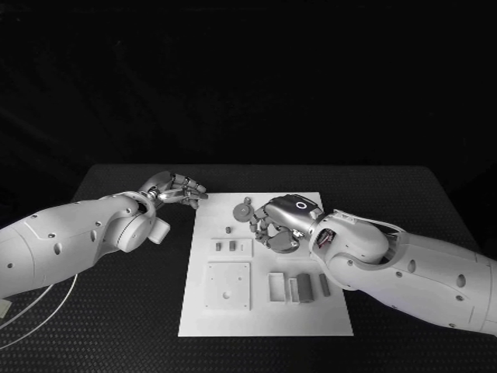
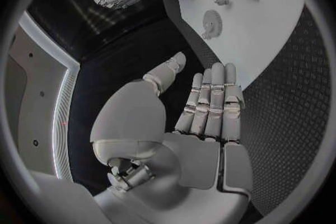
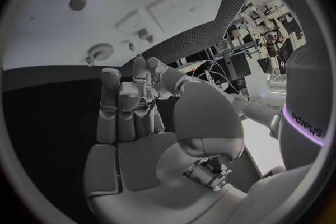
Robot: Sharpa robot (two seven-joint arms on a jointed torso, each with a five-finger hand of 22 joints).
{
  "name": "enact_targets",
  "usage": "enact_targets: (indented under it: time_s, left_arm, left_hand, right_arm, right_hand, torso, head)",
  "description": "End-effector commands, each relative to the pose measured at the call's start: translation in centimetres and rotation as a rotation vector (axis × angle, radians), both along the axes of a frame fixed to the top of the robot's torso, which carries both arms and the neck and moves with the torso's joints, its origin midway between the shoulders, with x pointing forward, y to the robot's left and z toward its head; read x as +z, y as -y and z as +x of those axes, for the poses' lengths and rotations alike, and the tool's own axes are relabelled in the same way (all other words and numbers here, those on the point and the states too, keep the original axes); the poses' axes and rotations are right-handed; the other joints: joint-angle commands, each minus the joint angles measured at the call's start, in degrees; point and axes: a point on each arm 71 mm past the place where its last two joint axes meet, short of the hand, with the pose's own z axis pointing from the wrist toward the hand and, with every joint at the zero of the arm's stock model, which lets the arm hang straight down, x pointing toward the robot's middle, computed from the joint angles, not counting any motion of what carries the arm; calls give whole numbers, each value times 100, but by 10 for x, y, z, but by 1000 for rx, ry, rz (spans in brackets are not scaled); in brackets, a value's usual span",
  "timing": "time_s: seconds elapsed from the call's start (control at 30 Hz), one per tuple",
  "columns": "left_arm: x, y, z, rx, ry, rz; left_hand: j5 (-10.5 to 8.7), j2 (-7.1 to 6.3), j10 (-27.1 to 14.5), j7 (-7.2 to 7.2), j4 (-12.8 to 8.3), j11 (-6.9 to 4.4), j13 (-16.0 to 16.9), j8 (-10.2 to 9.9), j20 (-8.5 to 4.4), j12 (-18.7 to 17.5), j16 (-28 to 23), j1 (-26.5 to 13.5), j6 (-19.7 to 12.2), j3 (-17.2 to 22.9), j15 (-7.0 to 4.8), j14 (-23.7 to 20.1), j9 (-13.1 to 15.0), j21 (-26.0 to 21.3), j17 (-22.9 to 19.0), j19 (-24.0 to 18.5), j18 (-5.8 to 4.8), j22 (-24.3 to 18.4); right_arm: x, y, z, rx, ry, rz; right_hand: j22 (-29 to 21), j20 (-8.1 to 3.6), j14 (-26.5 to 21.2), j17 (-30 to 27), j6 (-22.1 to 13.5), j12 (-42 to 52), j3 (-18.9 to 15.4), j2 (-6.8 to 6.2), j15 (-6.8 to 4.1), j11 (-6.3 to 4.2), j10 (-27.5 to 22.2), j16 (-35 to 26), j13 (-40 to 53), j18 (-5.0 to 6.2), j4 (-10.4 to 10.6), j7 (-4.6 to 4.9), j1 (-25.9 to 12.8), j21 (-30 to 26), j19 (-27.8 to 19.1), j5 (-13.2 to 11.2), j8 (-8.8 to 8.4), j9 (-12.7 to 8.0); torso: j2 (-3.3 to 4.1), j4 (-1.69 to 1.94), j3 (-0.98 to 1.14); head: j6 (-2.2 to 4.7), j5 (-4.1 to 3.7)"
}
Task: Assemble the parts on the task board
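The round gear (image 1: 242,213) lay at the far end of the task board (image 1: 265,318). The right hand (image 1: 276,224), empty with fingers bent, was just right of it, much nearer than the flat, empty left hand (image 1: 177,189).

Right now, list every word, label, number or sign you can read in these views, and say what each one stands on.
"sharpa", upside down on the white arm casing beside a purple light strip, in the right wrist view.
A small ring-shaped mark on the back of the right hand in the head view: a sign, not lettering.
The task board and its parts carry no readable text.
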Motion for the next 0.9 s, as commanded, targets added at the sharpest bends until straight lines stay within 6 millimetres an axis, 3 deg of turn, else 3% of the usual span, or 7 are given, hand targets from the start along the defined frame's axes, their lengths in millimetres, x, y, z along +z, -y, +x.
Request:
enact_targets:
  time_s: [0.03, 0.37, 0.9]
  left_arm:
    - [1, 4, 0, -15, 1, -11]
    - [1, 5, 0, -16, 1, -13]
    - [1, 8, 0, -20, 3, -12]
  left_hand:
    - [-15, 42, -50, 20, 6, -10, -10, 6, -7, 30, -25, -38, -9, -26, -12, 47, -6, 19, 9, 47, 9, -8]
    - [-15, 42, -52, 21, 5, -10, -16, 6, -9, 34, -28, -39, -10, -27, -12, 48, -6, 19, 15, 48, 9, -11]
    - [-15, 42, -55, 21, 2, -10, -24, 6, -11, 41, -32, -36, -12, -27, -14, 51, -6, 19, 25, 52, 8, -16]
  right_arm:
    - [-5, -5, -4, 36, -13, 68]
    - [-37, -13, -15, 52, -74, 76]
    - [-62, -24, -23, 63, -127, 81]
  right_hand:
    - [64, -25, -4, 8, 38, -34, 34, -15, -27, 31, -4, -9, 9, 179, 14, 17, -4, 9, -6, 22, 19, 123]
    - [60, -27, -4, 7, 34, -37, 38, -11, -29, 31, -5, -17, 15, 179, 11, 17, -4, 5, -4, 23, 20, 129]
    - [56, -28, -5, 7, 26, -44, 41, -5, -29, 30, -9, -27, 24, 179, 10, 18, -7, -2, -4, 23, 19, 139]
  torso:
    - [-3, 0, 0]
    - [7, -5, 10]
    - [7, -3, 8]
  head:
    - [-24, 101]
    - [-89, 277]
    - [-198, 519]
